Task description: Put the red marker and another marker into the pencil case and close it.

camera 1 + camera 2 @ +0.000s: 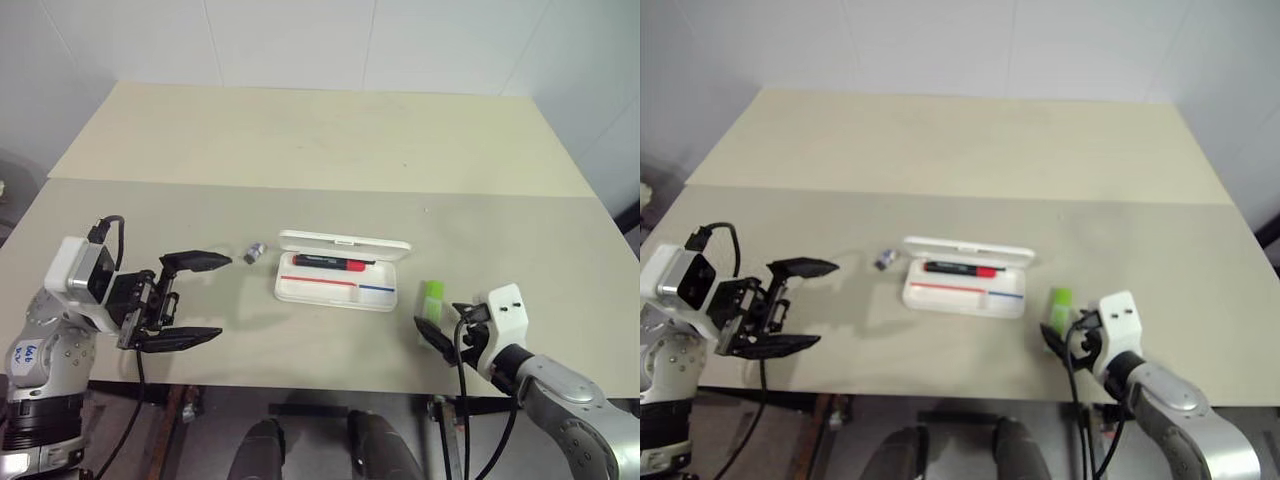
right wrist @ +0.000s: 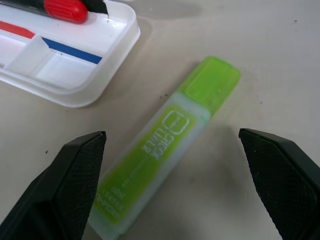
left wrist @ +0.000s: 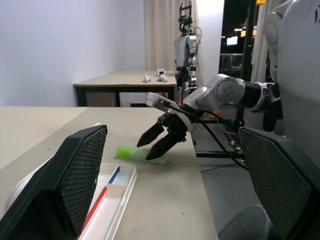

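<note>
My right gripper point(image 2: 170, 185) hangs wide open, empty, straddling the green highlighter point(image 2: 167, 142) on the table — lined up to pinch it. The red marker point(image 1: 333, 263) already lies inside the open pencil case point(image 1: 335, 290).

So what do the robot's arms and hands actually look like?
Each arm is silver-grey metal with rounded joints, ending in a white boxy wrist block with loose black cables looped over it. The left hand and right hand each have two black wedge-shaped fingers with finely textured inner pads.
</note>
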Robot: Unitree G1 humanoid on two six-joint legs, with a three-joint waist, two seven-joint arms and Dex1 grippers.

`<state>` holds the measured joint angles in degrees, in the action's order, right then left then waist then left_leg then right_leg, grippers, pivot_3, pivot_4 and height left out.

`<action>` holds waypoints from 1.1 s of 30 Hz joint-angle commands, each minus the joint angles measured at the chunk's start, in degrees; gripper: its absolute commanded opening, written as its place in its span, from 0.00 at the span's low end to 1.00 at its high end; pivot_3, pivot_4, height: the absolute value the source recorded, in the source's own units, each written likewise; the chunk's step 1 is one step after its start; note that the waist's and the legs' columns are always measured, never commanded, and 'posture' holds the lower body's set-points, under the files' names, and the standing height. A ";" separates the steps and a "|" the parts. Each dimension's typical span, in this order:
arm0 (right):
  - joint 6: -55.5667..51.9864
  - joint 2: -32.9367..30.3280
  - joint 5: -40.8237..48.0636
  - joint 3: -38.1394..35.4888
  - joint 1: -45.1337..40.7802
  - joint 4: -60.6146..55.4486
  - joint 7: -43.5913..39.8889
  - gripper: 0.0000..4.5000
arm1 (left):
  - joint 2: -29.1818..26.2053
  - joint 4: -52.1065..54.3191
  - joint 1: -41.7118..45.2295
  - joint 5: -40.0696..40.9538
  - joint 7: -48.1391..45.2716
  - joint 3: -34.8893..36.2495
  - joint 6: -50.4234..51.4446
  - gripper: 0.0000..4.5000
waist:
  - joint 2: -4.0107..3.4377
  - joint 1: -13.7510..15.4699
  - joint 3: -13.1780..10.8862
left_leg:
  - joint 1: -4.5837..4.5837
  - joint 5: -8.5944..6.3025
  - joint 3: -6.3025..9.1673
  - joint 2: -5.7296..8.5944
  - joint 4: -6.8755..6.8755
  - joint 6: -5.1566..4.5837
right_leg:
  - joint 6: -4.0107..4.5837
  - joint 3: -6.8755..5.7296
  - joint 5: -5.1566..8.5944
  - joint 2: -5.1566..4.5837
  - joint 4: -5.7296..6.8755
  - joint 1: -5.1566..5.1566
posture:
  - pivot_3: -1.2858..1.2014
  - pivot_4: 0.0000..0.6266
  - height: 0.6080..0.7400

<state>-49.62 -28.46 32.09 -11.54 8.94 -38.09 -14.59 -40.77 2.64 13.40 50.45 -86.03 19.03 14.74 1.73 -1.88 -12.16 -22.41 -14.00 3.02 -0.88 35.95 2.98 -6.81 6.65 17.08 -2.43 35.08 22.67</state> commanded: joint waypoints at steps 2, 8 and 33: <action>-0.87 0.55 -0.77 0.97 -0.90 -1.12 1.07 1.00 | -2.15 -5.08 2.69 2.00 -6.39 1.89 -0.70 0.99 | 0.01 -0.01 0.01 | 0.02 0.00 0.00 -0.01 0.02 0.00 | 0.01 0.00 0.00 0.01 -0.02 -0.02 | 0.52 0.24 1.00; -6.51 0.57 -1.76 3.32 -4.20 1.52 3.43 1.00 | -5.56 -8.79 2.56 3.18 -6.47 0.15 -3.45 0.99 | 0.17 -0.32 0.10 | 0.01 0.00 -0.01 -0.05 -0.05 0.00 | 0.05 0.01 0.02 0.00 -0.05 0.00 | 0.52 0.24 1.00; -11.32 0.95 -6.60 5.24 -6.50 12.35 2.72 0.24 | -12.00 -14.68 5.67 4.97 -6.47 -7.34 -12.60 1.00 | 1.75 -1.48 1.41 | 0.03 -0.10 -0.73 -1.34 -1.12 0.19 | 1.05 -0.24 -0.38 -0.63 -1.55 -0.19 | 0.52 0.24 1.00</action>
<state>-61.21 -26.96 27.94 -7.96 -0.16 -32.13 -11.30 -52.67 -12.06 18.00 54.81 -86.07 11.54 2.99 3.47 -3.36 -10.75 -22.38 -14.17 2.19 -2.25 34.82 3.29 -5.76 6.42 16.70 -3.08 33.52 22.46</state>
